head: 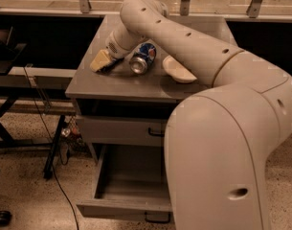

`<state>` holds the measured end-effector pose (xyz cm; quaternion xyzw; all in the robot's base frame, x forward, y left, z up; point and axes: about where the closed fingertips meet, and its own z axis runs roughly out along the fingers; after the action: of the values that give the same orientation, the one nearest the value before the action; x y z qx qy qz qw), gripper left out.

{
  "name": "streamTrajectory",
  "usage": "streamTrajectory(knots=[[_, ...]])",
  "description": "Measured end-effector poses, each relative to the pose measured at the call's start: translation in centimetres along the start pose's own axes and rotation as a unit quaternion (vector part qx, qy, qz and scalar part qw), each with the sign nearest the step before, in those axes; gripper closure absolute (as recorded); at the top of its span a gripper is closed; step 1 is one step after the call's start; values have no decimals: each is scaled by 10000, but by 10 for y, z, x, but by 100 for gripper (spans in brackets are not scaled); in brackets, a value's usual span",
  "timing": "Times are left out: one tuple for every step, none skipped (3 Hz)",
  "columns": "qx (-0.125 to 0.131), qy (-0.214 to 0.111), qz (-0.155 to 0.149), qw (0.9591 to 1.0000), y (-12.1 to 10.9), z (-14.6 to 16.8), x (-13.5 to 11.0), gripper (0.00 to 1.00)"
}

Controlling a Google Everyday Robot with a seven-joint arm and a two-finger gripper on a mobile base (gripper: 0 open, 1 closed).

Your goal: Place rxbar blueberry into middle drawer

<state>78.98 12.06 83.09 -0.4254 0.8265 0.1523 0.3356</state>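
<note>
My gripper is low over the left part of the grey cabinet top, at the end of the arm that reaches in from the right. A dark flat sliver at the gripper, the rxbar blueberry, is mostly hidden by it. I cannot tell whether the gripper holds the bar. The middle drawer is pulled out low at the front, a grey tray with side walls and nothing visible in it. Its black handle is at the front edge.
A crushed blue soda can lies on its side just right of the gripper. A pale bowl-like object sits further right. A shut drawer front is above the open drawer. My arm and body fill the right half. Black stands and cables are at the left.
</note>
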Motion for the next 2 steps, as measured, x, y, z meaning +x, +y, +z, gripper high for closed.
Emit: streamTrajectory(knots=[[2,56,29,10000,-2,-2,3,72],[1,53,28,10000,-2,-6,-1,95]])
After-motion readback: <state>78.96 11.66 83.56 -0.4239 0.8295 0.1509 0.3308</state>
